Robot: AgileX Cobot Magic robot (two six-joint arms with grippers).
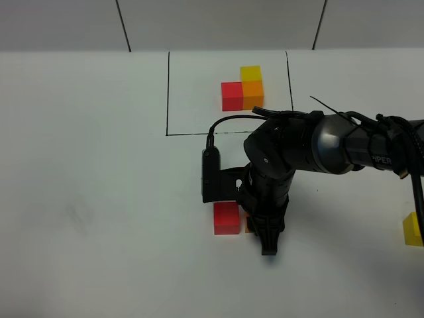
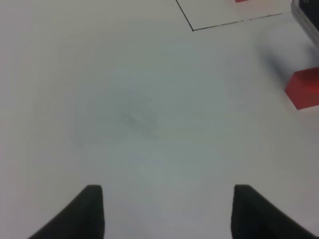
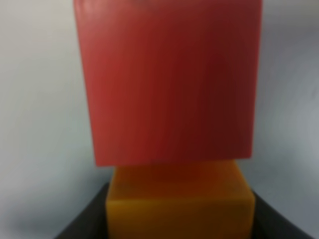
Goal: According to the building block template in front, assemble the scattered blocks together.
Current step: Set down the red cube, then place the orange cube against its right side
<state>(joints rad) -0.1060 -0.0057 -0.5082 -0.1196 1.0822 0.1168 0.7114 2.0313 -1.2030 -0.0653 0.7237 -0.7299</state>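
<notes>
The building block template (image 1: 242,89), a red, orange and yellow L of cubes, lies at the back inside a thin black drawn rectangle. Of the scattered blocks, the red cube (image 1: 226,218) rests at the table's middle, also seen in the left wrist view (image 2: 304,88). Just off its right side is the orange cube (image 1: 247,225), mostly hidden under my right gripper (image 1: 263,233). In the right wrist view that gripper (image 3: 179,224) is shut on the orange cube (image 3: 179,199), which is close to the red cube (image 3: 169,79). The yellow cube (image 1: 413,230) sits alone at the right edge. My left gripper (image 2: 167,214) is open over bare table.
The right arm (image 1: 331,142) reaches in from the right across the middle, just in front of the drawn rectangle's front line (image 1: 192,133). A corner of that line (image 2: 192,29) appears in the left wrist view. The white table (image 1: 99,212) stretches left of the cubes.
</notes>
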